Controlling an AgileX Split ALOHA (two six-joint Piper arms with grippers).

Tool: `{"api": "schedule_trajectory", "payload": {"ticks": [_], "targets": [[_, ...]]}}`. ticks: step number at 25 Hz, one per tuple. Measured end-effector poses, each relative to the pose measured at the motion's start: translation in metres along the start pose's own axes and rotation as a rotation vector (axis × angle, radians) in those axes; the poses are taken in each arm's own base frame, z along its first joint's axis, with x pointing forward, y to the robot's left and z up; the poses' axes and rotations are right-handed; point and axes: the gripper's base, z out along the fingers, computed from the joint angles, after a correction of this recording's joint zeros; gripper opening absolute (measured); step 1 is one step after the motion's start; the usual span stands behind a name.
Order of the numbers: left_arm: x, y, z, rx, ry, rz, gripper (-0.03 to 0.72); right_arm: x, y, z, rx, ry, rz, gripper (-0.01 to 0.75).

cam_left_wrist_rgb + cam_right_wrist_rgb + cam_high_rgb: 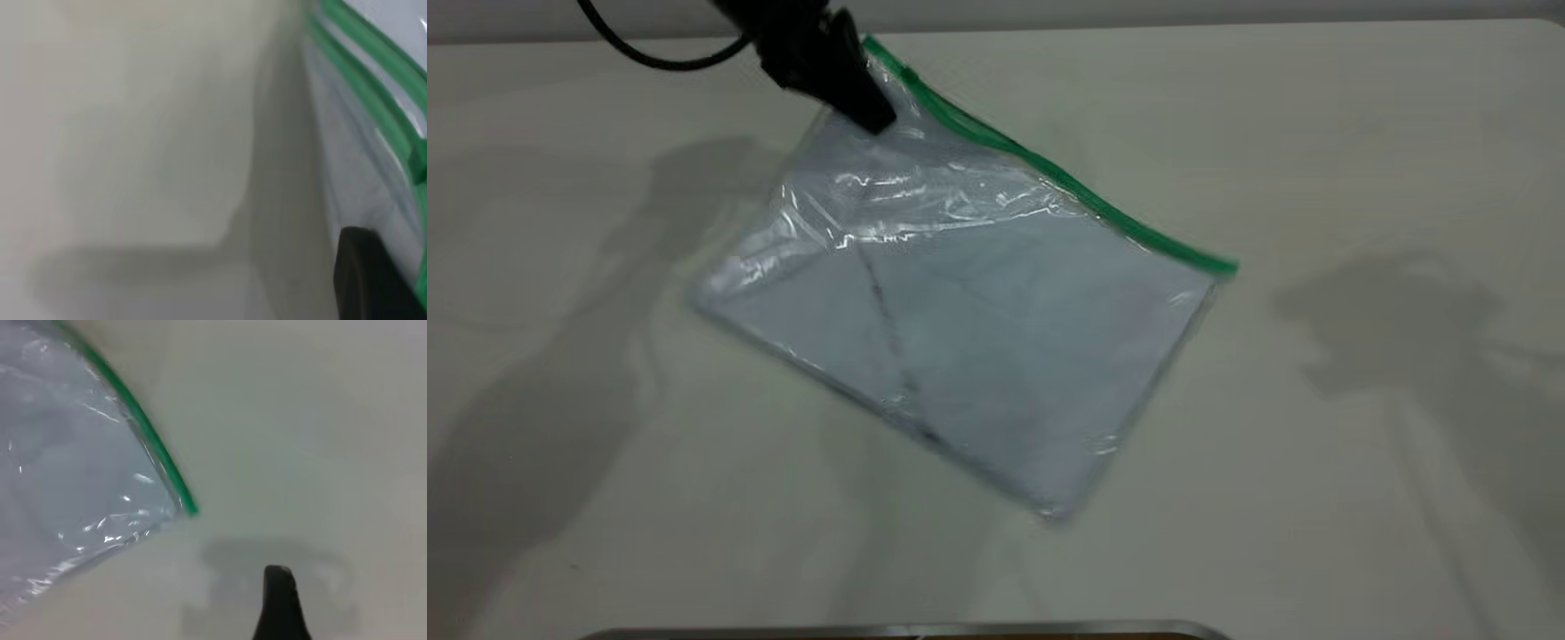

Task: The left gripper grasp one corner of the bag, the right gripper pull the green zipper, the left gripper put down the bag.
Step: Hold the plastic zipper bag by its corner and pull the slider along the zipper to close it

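The bag (996, 329) is a clear pouch with white paper and a dark diagonal smudge inside. It is tilted, with its far left corner (876, 67) raised and its near edge low by the table. The green zipper (1067, 182) runs along the far long edge; its slider tab cannot be made out. My left gripper (863, 107) is shut on that raised corner, and the strip also shows in the left wrist view (373, 87). My right gripper (280, 603) hovers over bare table, apart from the strip's free end (191, 508). It is out of the exterior view.
The pale table (1360, 133) stretches on all sides of the bag. The right arm's shadow (1396, 320) falls to the right of the bag. A metal edge (907, 629) lies along the near border.
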Motion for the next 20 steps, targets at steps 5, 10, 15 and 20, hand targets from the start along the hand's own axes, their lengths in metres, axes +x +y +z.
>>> {"api": "schedule_trajectory", "payload": {"ticks": [5, 10, 15, 20], "targets": [[-0.033, -0.001, -0.004, -0.046, -0.005, 0.195, 0.053, -0.006, 0.022, 0.041, -0.051, 0.027, -0.069, 0.578], [-0.063, -0.016, 0.018, -0.007, -0.002, 0.357, 0.053, -0.022, 0.04, 0.066, -0.086, 0.021, -0.14, 0.578], [-0.095, -0.037, 0.044, 0.044, -0.007, 0.478, 0.052, -0.029, 0.06, 0.083, -0.123, 0.02, -0.21, 0.578], [-0.113, -0.05, 0.058, 0.073, -0.034, 0.537, 0.052, -0.025, 0.067, 0.094, -0.133, 0.032, -0.228, 0.578]]}}
